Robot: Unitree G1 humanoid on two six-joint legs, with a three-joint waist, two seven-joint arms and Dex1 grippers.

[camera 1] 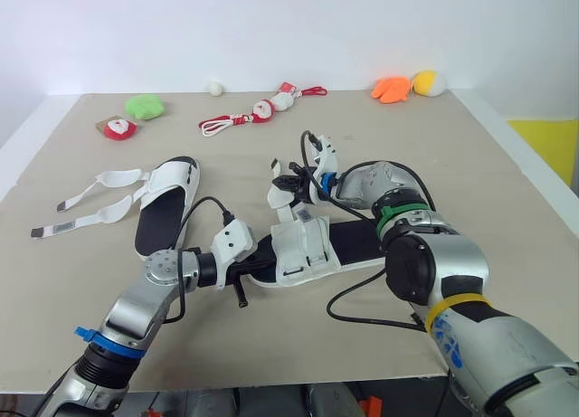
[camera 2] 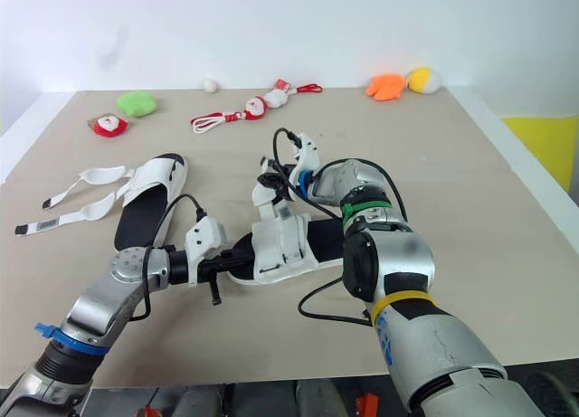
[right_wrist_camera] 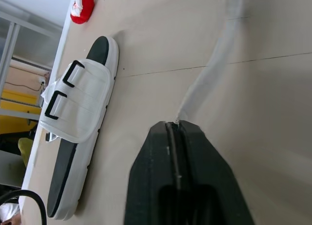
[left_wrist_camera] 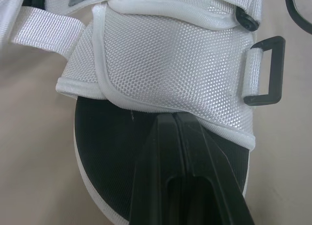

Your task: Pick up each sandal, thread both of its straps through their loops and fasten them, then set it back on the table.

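Right gripper clamped on strap; strap's far end blurred, cut off. Left gripper closed against sandal upper; hold unclear.

The left arm reaches forward from the lower left and angles inward, its forearm low and nearly level. The left gripper points toward the middle, its two black fingers pressed together with no gap, the tips lying over the black footbed of the sandal. The right arm rises from the lower right, bends sharply at the elbow and turns its forearm back toward the left. The right gripper sits farther forward than the left one, apart from it. Its fingers are closed, pinching a white strap.
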